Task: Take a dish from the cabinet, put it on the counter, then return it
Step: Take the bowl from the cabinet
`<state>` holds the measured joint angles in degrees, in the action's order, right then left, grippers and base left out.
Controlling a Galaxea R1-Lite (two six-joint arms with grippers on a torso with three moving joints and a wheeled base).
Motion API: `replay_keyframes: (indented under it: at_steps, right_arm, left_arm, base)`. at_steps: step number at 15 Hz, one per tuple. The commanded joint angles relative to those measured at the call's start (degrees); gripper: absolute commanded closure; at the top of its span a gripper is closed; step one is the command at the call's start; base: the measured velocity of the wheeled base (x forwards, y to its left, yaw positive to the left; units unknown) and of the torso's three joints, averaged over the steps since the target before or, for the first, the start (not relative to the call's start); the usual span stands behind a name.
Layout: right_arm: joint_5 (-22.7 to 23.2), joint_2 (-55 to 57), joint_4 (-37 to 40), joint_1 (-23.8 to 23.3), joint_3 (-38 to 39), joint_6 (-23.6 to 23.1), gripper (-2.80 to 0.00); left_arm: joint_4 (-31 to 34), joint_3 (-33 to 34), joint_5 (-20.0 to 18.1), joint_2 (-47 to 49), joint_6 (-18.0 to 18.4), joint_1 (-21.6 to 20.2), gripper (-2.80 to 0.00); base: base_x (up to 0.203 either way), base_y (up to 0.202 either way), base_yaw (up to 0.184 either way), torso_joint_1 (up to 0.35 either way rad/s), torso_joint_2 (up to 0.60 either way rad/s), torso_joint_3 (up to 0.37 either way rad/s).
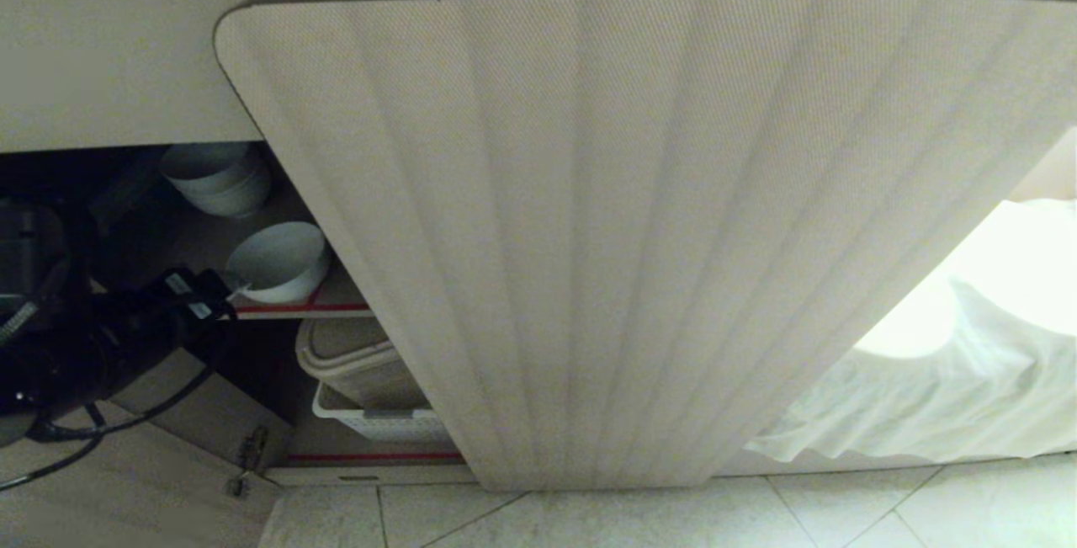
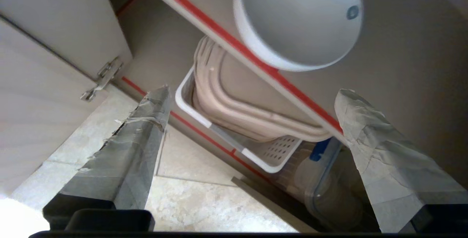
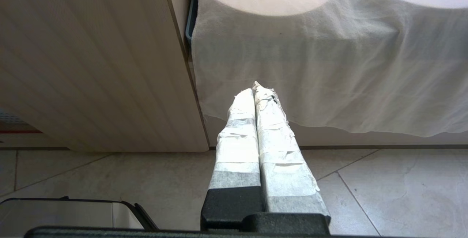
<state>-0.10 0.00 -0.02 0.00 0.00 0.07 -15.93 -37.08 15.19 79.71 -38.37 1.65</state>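
The dish (image 1: 278, 260), a plain white deep bowl, stands upright on the cabinet's upper shelf (image 1: 303, 309), just behind the shelf's red edge strip. My left gripper (image 1: 220, 300) is right in front of it at shelf height. In the left wrist view that gripper (image 2: 252, 95) is open, with nothing between its taped fingers (image 2: 153, 121), and the dish (image 2: 298, 18) sits just past the fingertips, apart from them. The cabinet's fluted door (image 1: 589, 236) is shut. My right gripper (image 3: 256, 90) is shut and parked low over the floor. The counter's top is out of view.
A stack of white bowls (image 1: 220, 178) sits deeper on the same shelf. Below it, a beige tub (image 2: 234, 95) rests in a white perforated basket (image 1: 370, 423), next to a clear container (image 2: 329, 179). The other door's hinge (image 2: 102, 77) is at the side. A white cloth (image 1: 942, 380) hangs at the right.
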Motion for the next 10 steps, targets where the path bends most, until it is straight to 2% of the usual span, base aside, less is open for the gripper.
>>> replay_keyframes:
  at_steps: [1,5,8,10]
  right_arm:
    - [0.01,0.00,-0.03,0.00,0.00,-0.07,0.00]
    - [0.01,0.00,0.02,0.00,0.00,-0.05,0.00]
    - [0.01,0.00,-0.06,0.00,0.00,-0.01,0.00]
    - [0.01,0.00,-0.01,0.02,0.00,-0.01,0.00]
  left_arm:
    - [-0.15,0.60,0.10,0.28,-1.13,0.02,-2.80]
    - [-0.39,0.77,0.17,3.90,-3.45,-0.04,-2.80]
    - [-0.41,0.43,0.28,5.80,-6.49,-0.15,-2.80]
    - [-0.45,0.27,0.22,6.68,-6.89,-0.22,-2.80]
  base:
    - [0.000,0.000,0.000,0.000,0.00,0.000]
    - [0.000,0.000,0.000,0.000,0.00,0.000]
    - [0.000,0.000,0.000,0.000,0.00,0.000]
    - [0.000,0.000,0.000,0.000,0.00,0.000]
